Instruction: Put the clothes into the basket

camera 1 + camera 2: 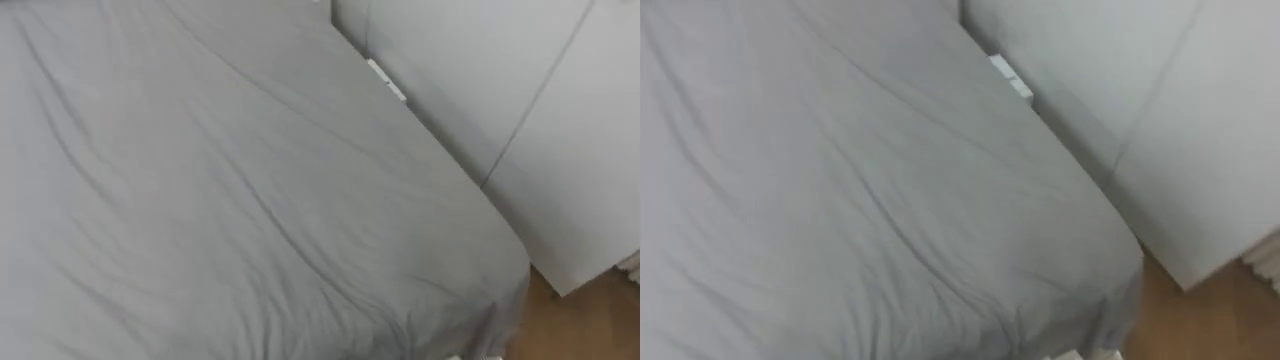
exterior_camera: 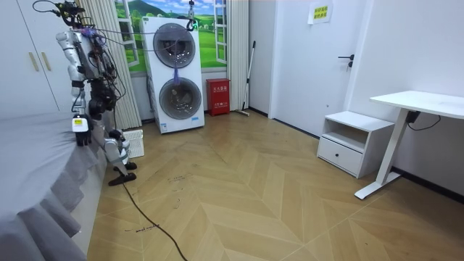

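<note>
A wide bed under a creased grey sheet (image 1: 220,200) lies on the left, with a white wardrobe (image 1: 560,130) at its far corner. The robot stands at the bed's edge, a dark robot hand (image 2: 82,136) hanging low beside the sheet; whether it is open or holds anything cannot be told. Just to the right, a white slatted basket (image 2: 133,143) stands on the wood floor (image 2: 254,188).

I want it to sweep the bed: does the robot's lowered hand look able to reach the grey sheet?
Probably yes: its lowered hand hangs right at the edge of the grey sheet, the robot stands close against it, and nothing visible lies between them.
</note>
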Tool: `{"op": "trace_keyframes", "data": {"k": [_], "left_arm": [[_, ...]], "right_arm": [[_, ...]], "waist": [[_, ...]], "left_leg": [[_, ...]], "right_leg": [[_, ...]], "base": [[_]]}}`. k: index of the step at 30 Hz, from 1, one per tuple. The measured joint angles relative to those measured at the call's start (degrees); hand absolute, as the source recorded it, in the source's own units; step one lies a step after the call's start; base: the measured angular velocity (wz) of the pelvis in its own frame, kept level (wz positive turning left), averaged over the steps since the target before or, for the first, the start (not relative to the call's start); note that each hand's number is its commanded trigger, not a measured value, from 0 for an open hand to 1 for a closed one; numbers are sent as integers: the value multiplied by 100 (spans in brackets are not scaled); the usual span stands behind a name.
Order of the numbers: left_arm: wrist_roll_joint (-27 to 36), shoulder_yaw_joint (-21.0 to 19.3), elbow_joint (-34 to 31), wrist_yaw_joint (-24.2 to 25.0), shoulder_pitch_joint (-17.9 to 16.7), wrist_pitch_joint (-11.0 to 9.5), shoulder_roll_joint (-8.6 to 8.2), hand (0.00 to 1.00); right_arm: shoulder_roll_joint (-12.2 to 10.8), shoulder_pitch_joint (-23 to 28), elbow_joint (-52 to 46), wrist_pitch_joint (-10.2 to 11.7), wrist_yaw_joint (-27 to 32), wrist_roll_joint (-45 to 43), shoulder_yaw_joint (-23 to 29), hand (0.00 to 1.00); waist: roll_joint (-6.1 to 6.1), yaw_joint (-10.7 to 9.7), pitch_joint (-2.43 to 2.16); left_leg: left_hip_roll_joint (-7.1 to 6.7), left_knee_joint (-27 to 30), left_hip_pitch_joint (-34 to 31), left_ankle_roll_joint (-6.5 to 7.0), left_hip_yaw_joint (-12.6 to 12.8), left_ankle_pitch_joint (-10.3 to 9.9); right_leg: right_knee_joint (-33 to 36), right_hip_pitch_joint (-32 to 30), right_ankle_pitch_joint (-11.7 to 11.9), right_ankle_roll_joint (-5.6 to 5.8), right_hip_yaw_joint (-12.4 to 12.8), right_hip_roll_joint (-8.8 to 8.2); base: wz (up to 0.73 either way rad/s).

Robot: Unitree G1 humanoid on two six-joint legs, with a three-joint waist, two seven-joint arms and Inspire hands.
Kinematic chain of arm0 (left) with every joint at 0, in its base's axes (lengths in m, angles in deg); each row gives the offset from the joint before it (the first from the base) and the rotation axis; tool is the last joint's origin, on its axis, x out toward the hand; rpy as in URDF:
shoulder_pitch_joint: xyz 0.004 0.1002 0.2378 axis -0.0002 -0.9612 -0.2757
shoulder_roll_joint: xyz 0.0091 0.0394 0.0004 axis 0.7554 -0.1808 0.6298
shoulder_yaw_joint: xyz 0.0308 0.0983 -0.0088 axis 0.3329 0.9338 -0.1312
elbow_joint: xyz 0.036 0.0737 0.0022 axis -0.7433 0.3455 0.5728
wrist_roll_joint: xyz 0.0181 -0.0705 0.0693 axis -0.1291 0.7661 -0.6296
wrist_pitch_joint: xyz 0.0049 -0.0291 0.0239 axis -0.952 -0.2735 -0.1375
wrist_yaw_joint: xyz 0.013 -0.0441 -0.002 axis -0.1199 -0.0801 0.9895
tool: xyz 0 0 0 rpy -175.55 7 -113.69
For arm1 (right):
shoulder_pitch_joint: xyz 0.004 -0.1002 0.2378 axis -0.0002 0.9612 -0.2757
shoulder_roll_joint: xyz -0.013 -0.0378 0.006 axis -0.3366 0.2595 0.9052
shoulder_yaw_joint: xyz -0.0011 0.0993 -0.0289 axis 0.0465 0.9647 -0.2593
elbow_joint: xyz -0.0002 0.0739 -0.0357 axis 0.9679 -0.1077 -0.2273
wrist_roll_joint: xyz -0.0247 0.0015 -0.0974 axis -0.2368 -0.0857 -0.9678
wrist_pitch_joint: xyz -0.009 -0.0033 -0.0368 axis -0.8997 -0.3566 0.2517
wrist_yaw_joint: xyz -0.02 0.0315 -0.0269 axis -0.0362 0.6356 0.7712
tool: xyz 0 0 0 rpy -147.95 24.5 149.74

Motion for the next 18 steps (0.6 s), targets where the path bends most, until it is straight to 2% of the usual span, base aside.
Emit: {"op": "trace_keyframes", "data": {"k": [2,8,10,11,14,18], "left_arm": [[-140,-92,2,-14,7,-99,-34,0],[-241,-153,2,-64,34,-380,-80,0],[-353,-224,3,-68,39,-502,-103,0],[-356,-328,2,-61,40,-590,-138,0],[-345,-623,1,-51,8,-749,-229,0],[-337,-770,2,-53,10,-772,-279,0]], "right_arm": [[-126,-124,322,-4,-215,2,-10,0],[-151,-261,622,-66,-531,-10,-337,0],[-217,-330,631,-87,-578,-36,-370,0],[-236,-361,691,-136,-565,-28,-375,0],[-230,-306,756,-138,-562,-21,-376,0],[-229,-292,805,-185,-541,33,-509,0]], "waist": [[-16,55,6],[-89,282,28],[-123,424,47],[-148,467,74],[-187,634,81],[-208,766,71]], "left_leg": [[-16,15,13,1,-189,0],[-124,30,105,4,-586,-1],[-159,28,149,5,-732,-1],[-174,28,167,6,-782,0],[-193,14,164,6,-812,-1],[-207,2,173,7,-811,-1]], "right_leg": [[-77,167,-22,20,-190,-33],[-169,473,-144,74,-600,-122],[-177,541,-181,86,-712,-148],[-204,598,-191,96,-788,-159],[-249,637,-208,117,-821,-165],[-257,670,-221,135,-832,-181]], "base": [[44],[40],[30],[23],[12],[0]]}}
